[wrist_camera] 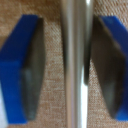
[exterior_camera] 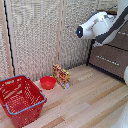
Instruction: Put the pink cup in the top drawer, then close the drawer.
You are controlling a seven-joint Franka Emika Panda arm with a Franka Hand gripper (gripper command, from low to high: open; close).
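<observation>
In the wrist view the pinch receptors [wrist_camera: 67, 65] straddle a slim silver bar handle [wrist_camera: 76, 60] on a brown drawer front. The left blue finger [wrist_camera: 22, 65] stands a clear gap away from the bar. The right finger [wrist_camera: 111, 65] lies close against it or touches it. In the exterior view the white arm [exterior_camera: 95, 25] reaches to the upper part of the storage unit [exterior_camera: 111, 59] at the exterior view's right, and its fingers are hidden there. The arm covers most of the highest section. The pink recepticle is out of view.
A big red wire basket [exterior_camera: 20, 100] stands on the wooden floor at the exterior view's left. A shallow red bowl [exterior_camera: 48, 82] and an upright printed packet [exterior_camera: 61, 76] sit beside it. Pale woven screens form the back wall [exterior_camera: 40, 35].
</observation>
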